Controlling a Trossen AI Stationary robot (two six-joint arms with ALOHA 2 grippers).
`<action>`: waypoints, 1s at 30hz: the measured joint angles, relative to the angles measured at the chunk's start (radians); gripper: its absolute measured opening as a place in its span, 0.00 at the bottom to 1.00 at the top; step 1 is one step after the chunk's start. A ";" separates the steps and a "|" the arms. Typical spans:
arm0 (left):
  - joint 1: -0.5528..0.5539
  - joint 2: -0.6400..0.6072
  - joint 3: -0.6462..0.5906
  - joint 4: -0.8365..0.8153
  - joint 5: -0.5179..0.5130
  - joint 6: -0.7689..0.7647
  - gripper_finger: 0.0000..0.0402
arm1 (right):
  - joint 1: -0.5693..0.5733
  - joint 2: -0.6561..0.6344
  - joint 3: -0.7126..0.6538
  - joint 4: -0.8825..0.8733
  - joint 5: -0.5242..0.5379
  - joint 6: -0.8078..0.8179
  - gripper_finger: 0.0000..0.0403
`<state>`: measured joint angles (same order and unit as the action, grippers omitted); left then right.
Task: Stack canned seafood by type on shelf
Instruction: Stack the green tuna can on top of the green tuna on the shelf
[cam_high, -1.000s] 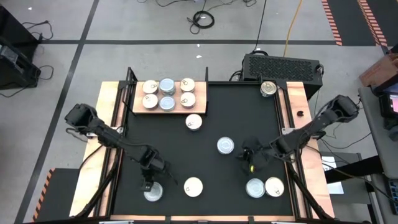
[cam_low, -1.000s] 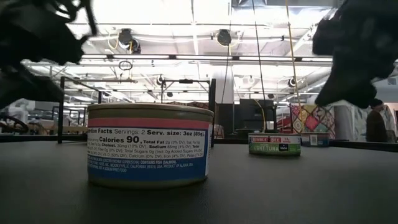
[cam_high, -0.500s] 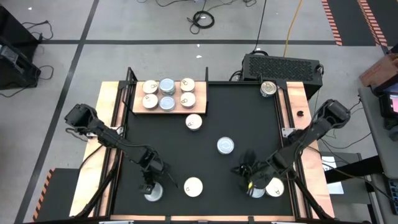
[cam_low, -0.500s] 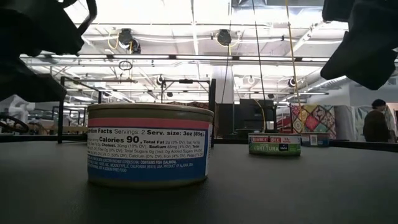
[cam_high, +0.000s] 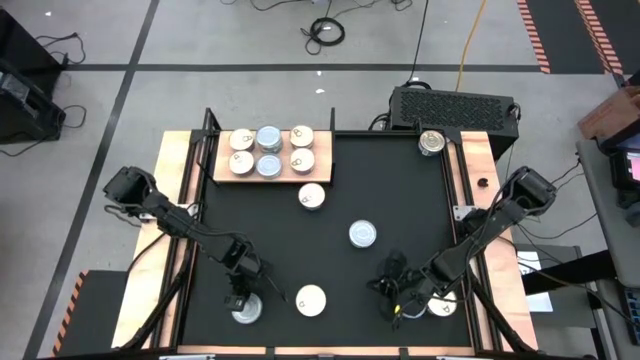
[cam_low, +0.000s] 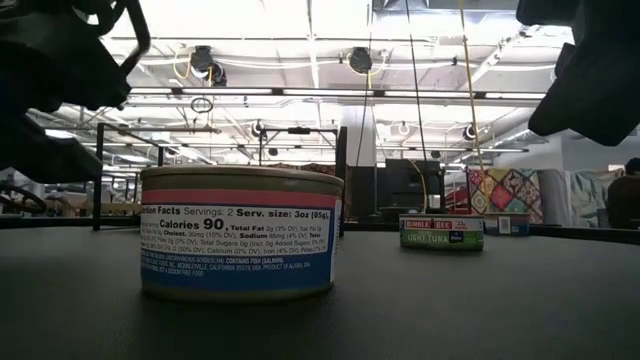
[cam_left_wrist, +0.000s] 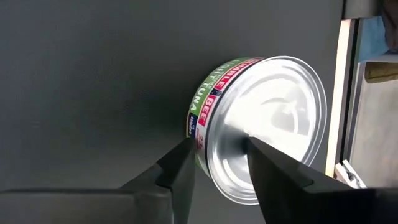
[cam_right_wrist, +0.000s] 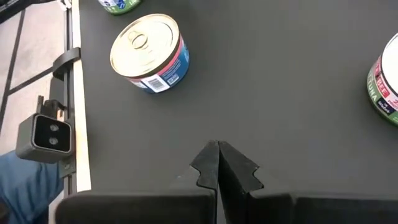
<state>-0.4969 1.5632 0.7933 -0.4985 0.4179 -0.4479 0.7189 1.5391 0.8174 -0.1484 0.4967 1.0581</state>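
In the high view the wooden shelf at the far left carries several tins. Loose tins lie flat on the black mat: a cream one, a silvery one, a cream one. My left gripper is open above the silver tuna tin near the near edge. In the left wrist view its fingers stand either side of that tin's rim. My right gripper is shut, low over the mat at the near right, beside a cream tin. The salmon tin lies ahead of it. My left gripper comes from above at the tuna tin's rim. One finger stands outside the wall and the other over the silver top. I cannot tell whether either touches the tin, which lies flat on the mat.
A gold-toned tin sits at the mat's far-right corner beside a black box. Wooden side strips and black rails frame the mat. A small camera sits at the mat's edge. The low view shows the salmon tin and a tuna tin.
My right gripper has moved toward the table's near edge and slightly left, from beside the silvery middle tin to the near-right tins. Its arm now covers the silvery tin that showed there. The left arm has moved slightly.
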 joint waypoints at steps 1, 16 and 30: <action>0.000 -0.001 -0.001 0.000 0.000 0.000 0.34 | 0.004 0.000 0.000 -0.001 0.002 0.001 0.00; 0.001 -0.003 0.000 -0.003 0.000 0.007 0.01 | 0.011 0.000 0.000 0.010 0.010 0.004 0.00; 0.126 -0.171 0.004 -0.088 -0.027 0.008 0.00 | 0.011 0.000 0.000 0.009 0.009 0.002 0.00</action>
<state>-0.3704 1.3918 0.7975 -0.5865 0.3910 -0.4397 0.7297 1.5391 0.8175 -0.1394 0.5052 1.0603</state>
